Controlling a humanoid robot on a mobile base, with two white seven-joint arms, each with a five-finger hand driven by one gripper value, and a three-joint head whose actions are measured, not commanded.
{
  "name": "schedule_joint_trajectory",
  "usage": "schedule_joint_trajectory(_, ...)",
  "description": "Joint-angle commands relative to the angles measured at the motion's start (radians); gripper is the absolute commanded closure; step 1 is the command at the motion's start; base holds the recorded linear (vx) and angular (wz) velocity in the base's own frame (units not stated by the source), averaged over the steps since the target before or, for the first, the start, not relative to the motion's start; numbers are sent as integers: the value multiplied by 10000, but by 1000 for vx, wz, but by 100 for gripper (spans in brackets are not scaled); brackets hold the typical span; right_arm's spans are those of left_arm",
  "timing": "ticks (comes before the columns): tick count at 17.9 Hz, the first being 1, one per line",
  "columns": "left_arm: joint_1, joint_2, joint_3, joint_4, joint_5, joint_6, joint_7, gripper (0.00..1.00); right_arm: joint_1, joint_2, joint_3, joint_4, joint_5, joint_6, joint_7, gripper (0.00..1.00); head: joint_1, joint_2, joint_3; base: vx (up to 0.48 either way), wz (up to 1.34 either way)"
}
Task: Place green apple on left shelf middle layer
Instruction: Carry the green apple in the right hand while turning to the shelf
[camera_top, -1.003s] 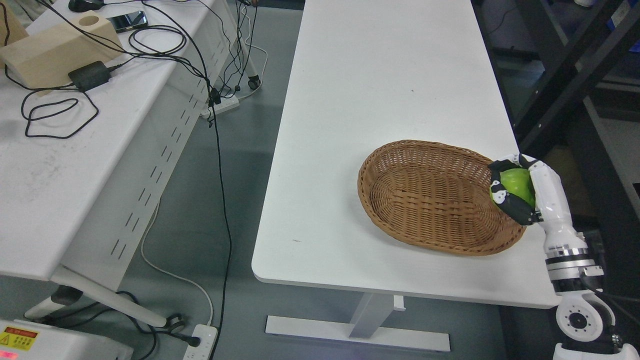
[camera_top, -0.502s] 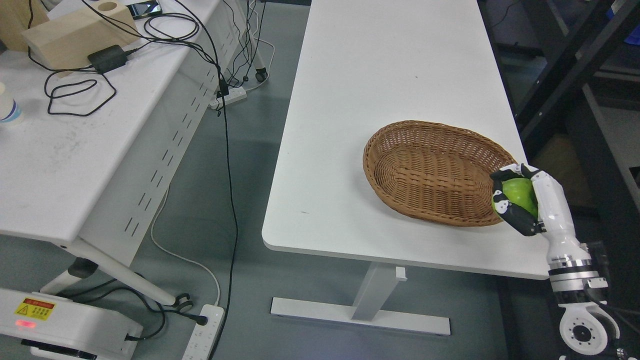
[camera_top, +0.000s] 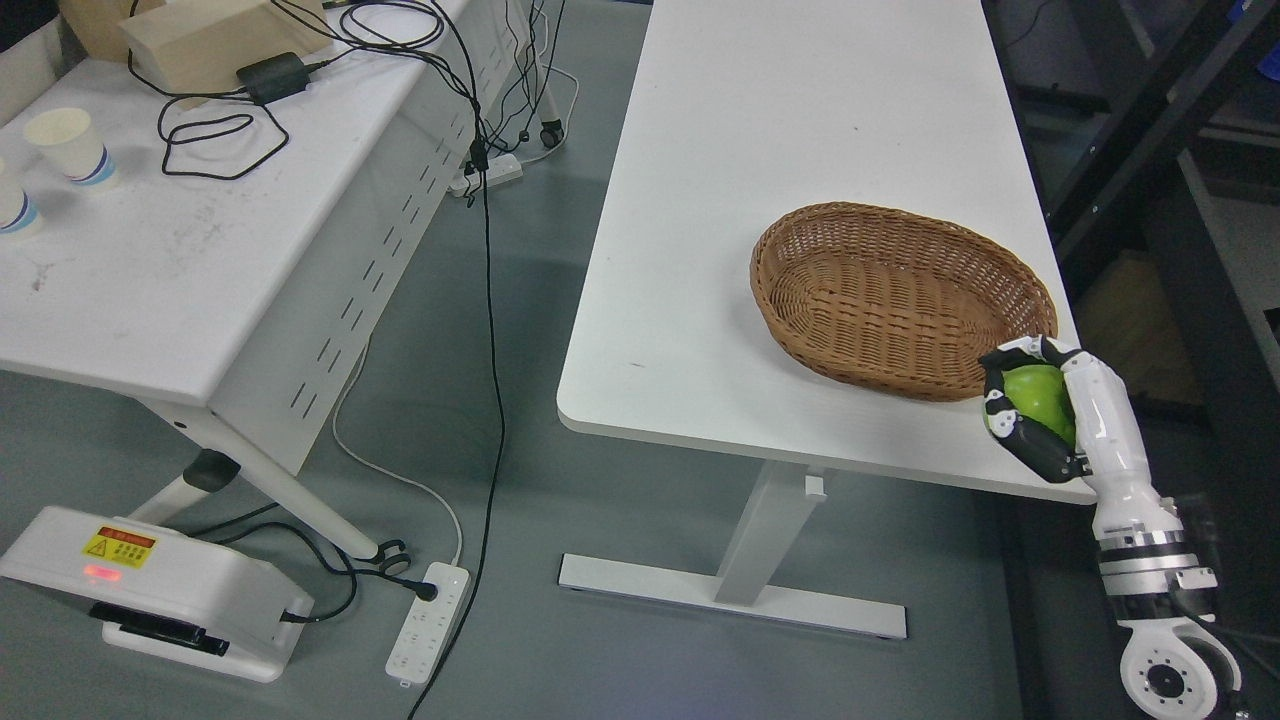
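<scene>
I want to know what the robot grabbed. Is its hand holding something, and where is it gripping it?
Yes. The right hand holds the green apple, fingers curled around its sides, near the wicker basket.

- Basket (camera_top: 900, 290): woven wicker, rough.
- Table (camera_top: 800, 130): smooth matt white top.
- Apple (camera_top: 1040, 395): glossy green skin.
- Right hand (camera_top: 1045, 415): shiny white and black plastic.

Grey floor (camera_top: 520, 420). White table (camera_top: 800, 120) centre-right on a T-foot pedestal. Second white desk (camera_top: 200, 260) upper left, perforated side panel, cables trailing down to a power strip (camera_top: 428, 620). Dark shelving frame (camera_top: 1150, 130) at right edge.
</scene>
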Motion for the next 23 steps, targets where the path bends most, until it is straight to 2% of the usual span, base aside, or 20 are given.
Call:
schedule_joint_trajectory(1,-8,175,0,-16,0,-13,-4,0,208,57,-79,-99,-4,-67,-55,100,0,0,0,-143,-64)
schedule_joint_trajectory(23,7,175,0,-1,0,2,-4,0,377,42,29,-83,11,-97,-39,100,0,0,0,-196,-229)
